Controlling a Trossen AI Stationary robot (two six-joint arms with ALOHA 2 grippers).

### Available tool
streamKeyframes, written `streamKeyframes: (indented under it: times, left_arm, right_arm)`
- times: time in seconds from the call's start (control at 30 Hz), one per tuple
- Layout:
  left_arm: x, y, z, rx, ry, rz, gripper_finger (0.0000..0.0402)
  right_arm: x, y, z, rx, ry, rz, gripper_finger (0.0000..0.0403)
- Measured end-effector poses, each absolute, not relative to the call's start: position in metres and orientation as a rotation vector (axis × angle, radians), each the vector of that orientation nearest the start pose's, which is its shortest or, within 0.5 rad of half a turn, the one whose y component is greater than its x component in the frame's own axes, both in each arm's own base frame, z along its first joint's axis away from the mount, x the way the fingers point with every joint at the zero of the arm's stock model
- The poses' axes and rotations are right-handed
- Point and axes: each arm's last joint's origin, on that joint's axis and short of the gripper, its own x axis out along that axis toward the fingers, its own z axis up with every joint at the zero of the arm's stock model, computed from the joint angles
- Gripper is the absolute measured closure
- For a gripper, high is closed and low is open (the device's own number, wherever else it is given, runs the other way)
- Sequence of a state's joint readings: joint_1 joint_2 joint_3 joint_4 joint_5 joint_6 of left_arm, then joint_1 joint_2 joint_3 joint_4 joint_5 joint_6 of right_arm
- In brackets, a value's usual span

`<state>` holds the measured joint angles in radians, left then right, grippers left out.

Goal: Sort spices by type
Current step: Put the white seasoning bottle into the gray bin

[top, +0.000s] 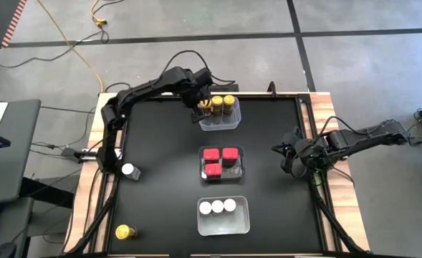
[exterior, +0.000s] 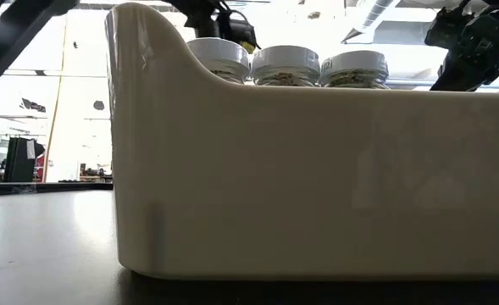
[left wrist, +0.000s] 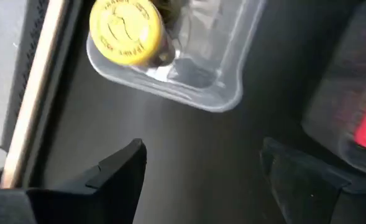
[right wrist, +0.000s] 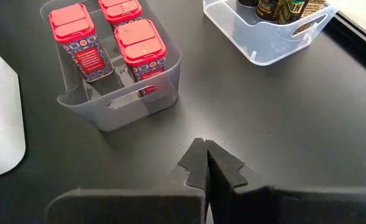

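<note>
Three clear tubs stand in a row down the table's middle. The far tub [top: 221, 120] holds yellow-capped amber jars [top: 228, 101], the middle tub [top: 238, 172] three red tins [top: 212, 170], the near tub [top: 223, 223] three white-capped jars [top: 217, 207]. A loose white-capped jar [top: 130, 170] stands at the left, and a loose yellow-capped jar [top: 125, 231] sits at the near left corner. My left gripper [left wrist: 201, 155] hangs open above the table just off the far tub's left near corner [left wrist: 195, 81], with a yellow cap [left wrist: 125, 31] beyond it and nothing between its fingers. My right gripper [right wrist: 205, 149] waits shut at the right.
Bare black tabletop lies between the tubs and around them. A raised wooden rim [top: 104, 143] edges the table. In the low view the near tub's wall [exterior: 317, 178] fills most of the picture, with the white caps [exterior: 285, 59] showing over it.
</note>
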<state>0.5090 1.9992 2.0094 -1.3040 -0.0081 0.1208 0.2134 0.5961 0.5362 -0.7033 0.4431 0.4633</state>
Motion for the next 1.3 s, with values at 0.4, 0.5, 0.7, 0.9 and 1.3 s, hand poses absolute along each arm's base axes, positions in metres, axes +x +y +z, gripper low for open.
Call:
streamKeyframes:
  times: [0.4, 0.5, 0.7, 0.9, 1.3]
  left_arm:
    - [0.311, 0.161, 0.332, -0.288, 1.155, 0.484, 0.0099]
    - [0.291, 0.145, 0.324, -0.360, 1.090, 0.550, 0.0099]
    - [0.252, 0.109, 0.313, -0.583, 0.908, 0.668, 0.0099]
    - [0.218, 0.072, 0.306, -0.732, 0.813, 0.752, 0.0099]
    - [0.175, 0.021, 0.301, -0.729, 0.928, 0.878, 0.0099]
  right_arm:
    - [0.117, 0.013, 0.232, 0.193, 0.654, -0.375, 0.0378]
    - [0.117, 0.014, 0.232, 0.191, 0.655, -0.368, 0.0378]
    - [0.117, 0.015, 0.232, 0.187, 0.656, -0.357, 0.0378]
    - [0.117, 0.015, 0.232, 0.187, 0.656, -0.357, 0.0378]
    - [0.117, 0.015, 0.232, 0.247, 0.644, -0.379, 0.0378]
